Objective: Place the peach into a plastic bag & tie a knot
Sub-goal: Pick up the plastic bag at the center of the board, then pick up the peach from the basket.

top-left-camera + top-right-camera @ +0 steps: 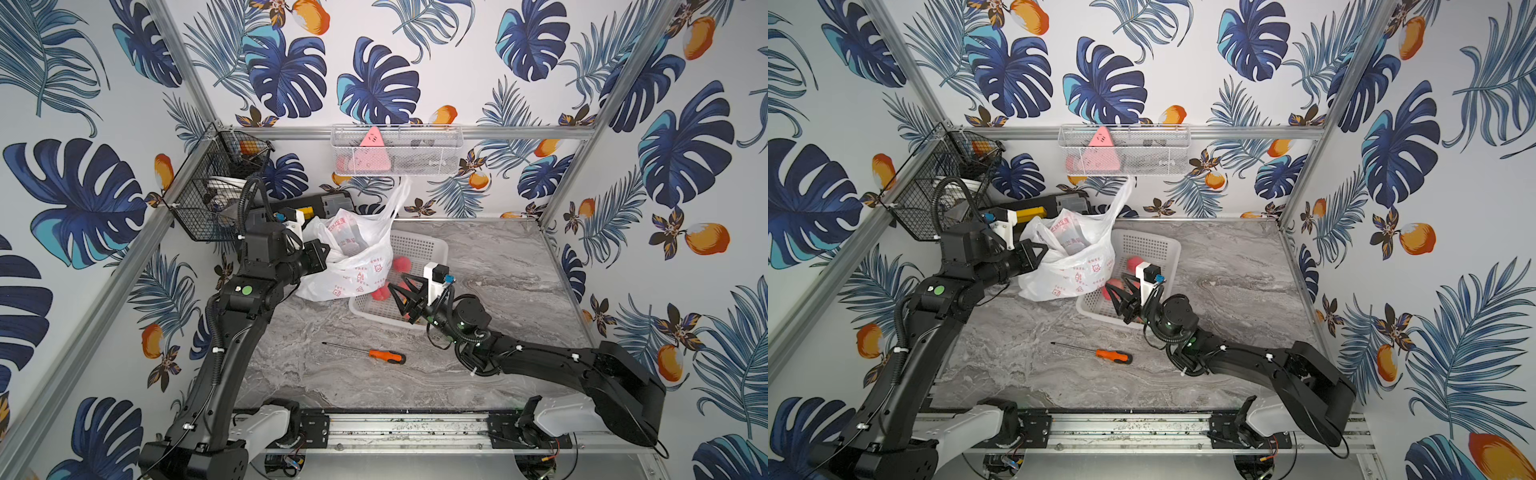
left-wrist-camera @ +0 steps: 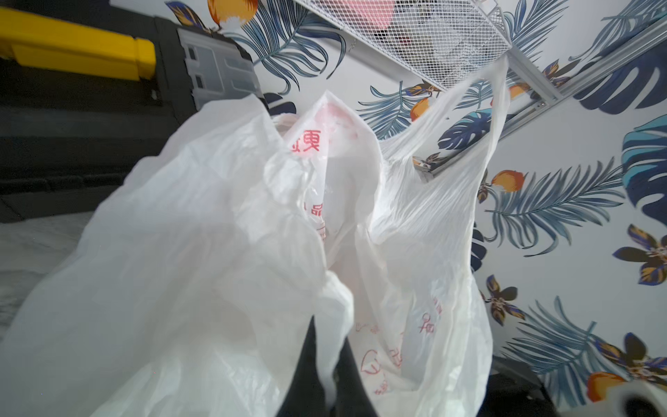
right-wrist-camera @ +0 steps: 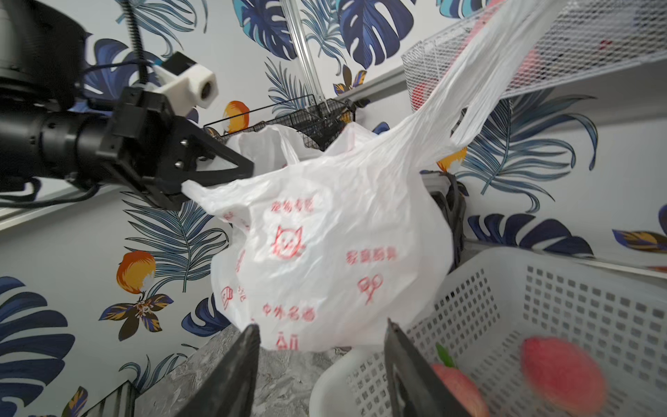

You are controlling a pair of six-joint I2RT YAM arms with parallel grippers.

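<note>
The left fingers (image 3: 242, 168) pinch the bag (image 1: 353, 266) by its rim; it hangs in the air over the basket's left edge. The right fingers (image 3: 234, 372) gape empty above peaches (image 3: 563, 372) in the basket.

The plastic bag (image 1: 353, 270) is translucent white, scattered with small red printed pictures and writing. Just below it the perforated basket (image 1: 419, 245) is plain white, and the peaches (image 1: 401, 264) inside it are pinkish red. In front of the basket, the screwdriver (image 1: 384, 356) has an orange-and-black handle. The table (image 1: 498, 270) under the basket is grey marbled. The walls (image 1: 415, 62) behind the basket show blue leaves and orange fruit on white.
</note>
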